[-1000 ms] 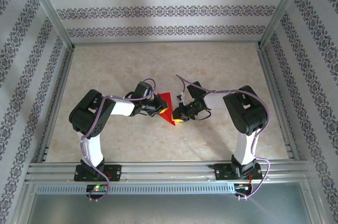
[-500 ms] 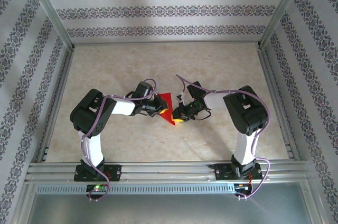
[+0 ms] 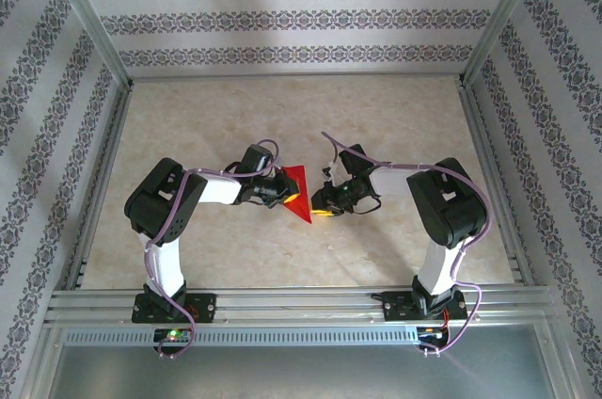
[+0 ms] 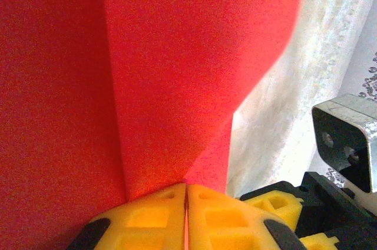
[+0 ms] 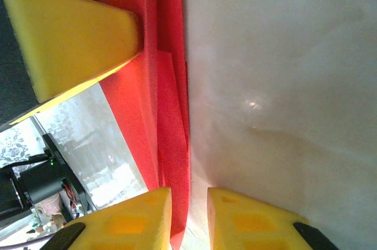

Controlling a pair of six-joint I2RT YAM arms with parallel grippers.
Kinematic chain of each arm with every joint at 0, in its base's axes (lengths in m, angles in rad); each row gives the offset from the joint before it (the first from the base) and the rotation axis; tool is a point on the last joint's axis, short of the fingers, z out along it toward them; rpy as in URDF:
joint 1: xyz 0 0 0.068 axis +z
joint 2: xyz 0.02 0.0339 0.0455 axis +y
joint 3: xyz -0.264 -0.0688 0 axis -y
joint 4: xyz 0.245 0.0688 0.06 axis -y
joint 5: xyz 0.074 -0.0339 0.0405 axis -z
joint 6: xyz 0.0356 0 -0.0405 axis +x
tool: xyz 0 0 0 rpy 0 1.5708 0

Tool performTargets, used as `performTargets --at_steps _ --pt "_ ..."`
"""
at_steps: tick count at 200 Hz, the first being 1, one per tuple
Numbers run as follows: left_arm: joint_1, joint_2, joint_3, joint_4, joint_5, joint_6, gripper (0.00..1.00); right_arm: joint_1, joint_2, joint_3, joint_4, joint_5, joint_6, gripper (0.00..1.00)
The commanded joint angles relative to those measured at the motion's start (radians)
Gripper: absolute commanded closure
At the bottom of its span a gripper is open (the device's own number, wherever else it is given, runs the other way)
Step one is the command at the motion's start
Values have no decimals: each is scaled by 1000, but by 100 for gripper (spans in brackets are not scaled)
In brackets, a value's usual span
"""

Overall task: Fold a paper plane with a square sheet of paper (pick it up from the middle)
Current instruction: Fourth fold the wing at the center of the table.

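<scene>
Top external: left tool (image 3: pixel 286 197) pinches the red paper (image 3: pixel 299 188) at its 9 o'clock; right tool (image 3: pixel 319 212) stands slightly parted.

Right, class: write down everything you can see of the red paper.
The red paper sheet is thin, matte, plain and folded: from above, a narrow triangle with its sharp tip toward the arms' bases, between both grippers. Close up it shows a straight crease and layered flaps. The left gripper is shut on one edge; the right gripper stands slightly open, the paper's edge in its gap.
</scene>
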Motion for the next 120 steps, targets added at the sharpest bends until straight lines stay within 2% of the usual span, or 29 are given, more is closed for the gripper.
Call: performTargets --at_steps 1,31,82,120 --pt "-10 25 6 -74 -16 28 90 4 -8 4 -18 4 6 76" --pt "-10 22 10 -84 -13 34 87 13 -16 3 19 -14 18 76" --pt "-10 31 28 -123 -11 46 87 -11 -145 -42 28 149 34 76" --pt "-11 40 45 -177 -22 59 88 27 -154 -32 103 97 67 80"
